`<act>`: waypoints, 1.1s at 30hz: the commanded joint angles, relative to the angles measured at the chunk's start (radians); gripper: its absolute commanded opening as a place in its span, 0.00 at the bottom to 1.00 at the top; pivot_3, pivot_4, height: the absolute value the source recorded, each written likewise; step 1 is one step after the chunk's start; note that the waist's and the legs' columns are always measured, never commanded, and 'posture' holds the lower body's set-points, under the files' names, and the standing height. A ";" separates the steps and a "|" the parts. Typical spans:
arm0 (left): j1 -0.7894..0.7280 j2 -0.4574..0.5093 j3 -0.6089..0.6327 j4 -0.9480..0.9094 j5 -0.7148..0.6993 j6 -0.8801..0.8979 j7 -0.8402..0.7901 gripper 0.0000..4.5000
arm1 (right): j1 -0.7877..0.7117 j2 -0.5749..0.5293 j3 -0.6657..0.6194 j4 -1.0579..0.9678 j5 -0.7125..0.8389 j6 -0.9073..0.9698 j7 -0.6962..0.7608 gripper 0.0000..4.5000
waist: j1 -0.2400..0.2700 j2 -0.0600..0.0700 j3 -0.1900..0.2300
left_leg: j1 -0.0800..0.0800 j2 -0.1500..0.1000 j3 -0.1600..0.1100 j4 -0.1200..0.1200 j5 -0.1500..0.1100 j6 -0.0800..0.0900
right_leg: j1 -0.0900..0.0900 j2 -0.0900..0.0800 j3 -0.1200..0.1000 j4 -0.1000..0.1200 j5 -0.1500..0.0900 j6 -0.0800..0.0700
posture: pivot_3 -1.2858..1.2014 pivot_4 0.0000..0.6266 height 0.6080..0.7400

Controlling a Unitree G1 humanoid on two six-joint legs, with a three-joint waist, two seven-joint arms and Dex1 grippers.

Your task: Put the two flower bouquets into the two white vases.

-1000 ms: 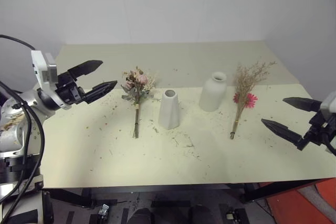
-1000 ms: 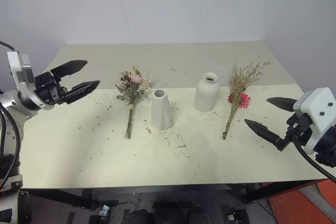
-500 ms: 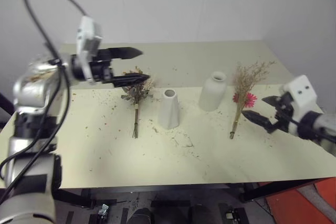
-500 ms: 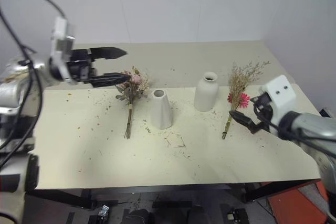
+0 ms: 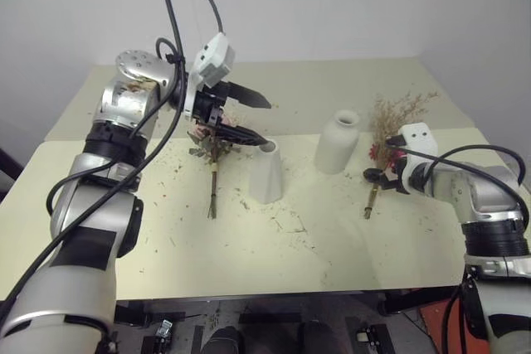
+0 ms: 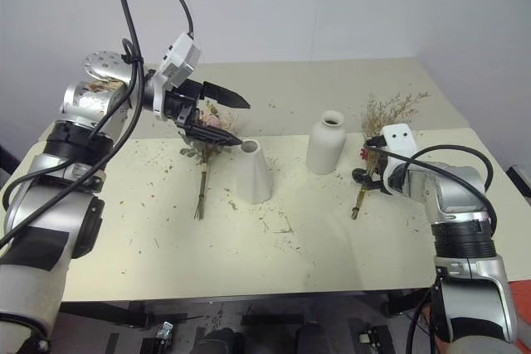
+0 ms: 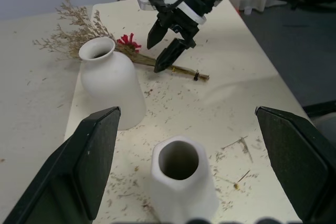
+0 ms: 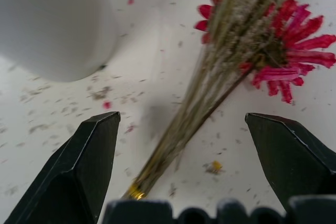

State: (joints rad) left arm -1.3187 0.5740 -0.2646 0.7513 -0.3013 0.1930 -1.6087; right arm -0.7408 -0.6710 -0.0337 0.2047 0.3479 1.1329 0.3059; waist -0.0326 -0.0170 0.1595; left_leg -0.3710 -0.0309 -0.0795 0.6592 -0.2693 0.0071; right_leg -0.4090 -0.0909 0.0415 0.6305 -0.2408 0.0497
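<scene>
On the cream table (image 5: 149, 238), the cone vase (image 5: 266, 173) stands near the centre, with the pink rose bouquet (image 5: 212, 155) lying just beside it at 9 o'clock and the bottle vase (image 5: 337, 143) at 2 o'clock. The daisy bouquet (image 5: 383, 148) lies at 3 o'clock of the bottle vase. The left gripper (image 5: 249, 118) hangs spread wide above the rose heads, holding nothing, and the right gripper (image 7: 167, 42) is spread over the daisy bouquet's stems, not closed on them.
</scene>
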 commanded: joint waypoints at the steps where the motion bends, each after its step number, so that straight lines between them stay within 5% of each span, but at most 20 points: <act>1: -0.010 0.004 -0.003 -0.018 -0.015 -0.024 -0.006 1.00 | -0.060 0.012 0.004 0.078 -0.044 -0.061 0.018 0.91 | -0.003 0.000 0.000 | 0.000 0.000 0.000 0.000 0.000 0.000 | 0.000 0.000 0.000 0.000 0.000 0.000 | 0.52 0.24 1.00; 14: 0.081 0.057 0.085 -0.111 -0.003 0.018 0.003 1.00 | -0.189 0.067 0.036 0.336 -0.149 -0.143 0.072 0.02 | -0.027 0.001 0.000 | 0.001 0.000 0.000 0.001 0.000 0.000 | 0.000 0.000 0.001 0.002 0.000 0.000 | 0.52 0.24 1.00; 18: 0.094 0.065 0.106 -0.133 -0.002 0.034 0.015 1.00 | -0.209 0.087 -0.026 0.351 -0.168 -0.232 -0.006 0.01 | -0.030 0.001 -0.001 | 0.001 0.000 0.000 0.001 0.000 0.000 | 0.000 0.000 0.001 0.003 0.000 0.000 | 0.52 0.24 1.00; 27: 0.092 0.076 0.144 -0.122 0.013 0.048 0.041 1.00 | -0.317 0.192 -0.243 0.224 -0.226 -0.960 -0.409 0.01 | -0.037 0.002 -0.001 | -0.003 -0.003 0.000 0.000 0.004 -0.007 | -0.013 -0.002 0.003 0.013 0.000 0.001 | 0.52 0.24 1.00; 29: 0.090 0.079 0.158 -0.107 0.016 0.027 0.052 1.00 | -0.368 0.246 -0.358 0.219 -0.086 -0.993 -0.389 0.01 | -0.041 0.002 -0.001 | -0.002 -0.002 0.000 0.000 0.004 -0.007 | -0.012 -0.002 0.004 0.014 0.000 0.001 | 0.52 0.24 1.00; 33: 0.089 0.080 0.195 -0.095 0.010 0.036 0.089 1.00 | -0.354 0.354 -0.486 0.165 0.193 -1.179 -0.101 0.01 | -0.040 0.002 -0.001 | 0.000 -0.001 0.000 0.000 0.004 -0.006 | -0.010 -0.001 0.003 0.015 0.001 0.000 | 0.52 0.24 1.00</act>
State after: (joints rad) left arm -1.2128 0.6394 -0.1052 0.6628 -0.2805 0.2352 -1.5351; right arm -1.0927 -0.3230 -0.4850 0.4112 0.4486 0.0234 0.1189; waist -0.0729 -0.0147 0.1581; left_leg -0.3712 -0.0324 -0.0797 0.6596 -0.2653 0.0008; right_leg -0.4186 -0.0916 0.0450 0.6454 -0.2401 0.0501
